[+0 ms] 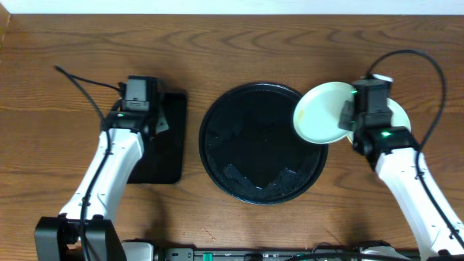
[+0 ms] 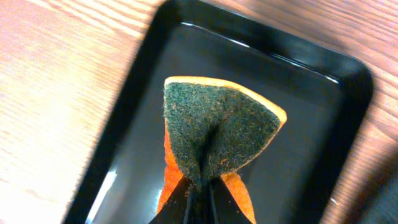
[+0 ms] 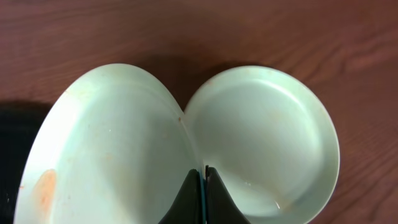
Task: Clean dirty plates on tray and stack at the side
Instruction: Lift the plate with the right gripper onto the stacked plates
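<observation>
While your right fingers [image 3: 188, 200] are pinching the rim of a tilted mint plate [image 3: 112, 149] carrying a faint orange smear, that plate is hanging over the right edge of the round tray [image 1: 217, 141], just beside a second mint plate [image 3: 267, 137] lying on the surface [image 1: 65, 43]. Your left fingers [image 2: 186, 208] are clamping a folded sponge [image 2: 217, 124] above the small rectangular tray [image 2: 311, 130].

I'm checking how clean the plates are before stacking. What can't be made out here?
1. Overhead: resting plate mostly covered by the right arm and the held plate.
2. Right wrist: held plate's near part cut off by the bottom edge.
3. Left wrist: sponge has its lower end cut off by the bottom edge.
4. Overhead: sponge hidden under the left arm.
</observation>
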Robot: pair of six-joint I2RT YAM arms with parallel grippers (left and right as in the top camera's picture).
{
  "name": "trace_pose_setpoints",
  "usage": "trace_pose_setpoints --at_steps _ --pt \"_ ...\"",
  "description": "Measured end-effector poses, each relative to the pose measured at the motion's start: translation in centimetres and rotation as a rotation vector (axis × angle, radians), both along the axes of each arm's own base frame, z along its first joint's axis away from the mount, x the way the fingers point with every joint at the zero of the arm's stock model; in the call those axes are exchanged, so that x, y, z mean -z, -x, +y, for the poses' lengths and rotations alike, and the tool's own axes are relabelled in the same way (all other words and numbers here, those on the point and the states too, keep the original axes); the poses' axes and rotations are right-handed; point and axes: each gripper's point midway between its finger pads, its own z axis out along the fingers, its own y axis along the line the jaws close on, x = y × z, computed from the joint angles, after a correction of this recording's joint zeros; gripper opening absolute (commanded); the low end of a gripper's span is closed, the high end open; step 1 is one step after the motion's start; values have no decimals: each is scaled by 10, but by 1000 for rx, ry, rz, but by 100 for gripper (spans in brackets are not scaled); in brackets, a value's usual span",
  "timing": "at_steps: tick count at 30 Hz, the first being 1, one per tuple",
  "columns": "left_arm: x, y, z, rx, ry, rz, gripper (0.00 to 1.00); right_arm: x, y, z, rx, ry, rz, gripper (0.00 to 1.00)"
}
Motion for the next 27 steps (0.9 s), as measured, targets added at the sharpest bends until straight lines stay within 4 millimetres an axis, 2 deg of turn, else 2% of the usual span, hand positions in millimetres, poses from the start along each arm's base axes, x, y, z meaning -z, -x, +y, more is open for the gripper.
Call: trace_pose_setpoints --at_steps 4,12,16,19,24,25,27 --pt "12 -3 15 -1 23 26 8 6 4 -32 83 -100 11 1" --pt "44 -11 1 159 76 100 8 9 18 -95 255 -202 -6 1" --pt "56 -9 -1 188 81 137 8 11 27 -113 311 -219 0 1" --pt "59 -8 -1 195 81 148 8 12 28 -111 300 -244 3 1" --pt "59 -8 -2 208 82 150 8 14 21 -87 193 -345 6 1" --pt "59 -8 -3 209 83 150 14 14 20 -80 157 -372 10 1" --pt "59 -8 -3 220 83 151 38 18 17 -66 86 -420 25 1"
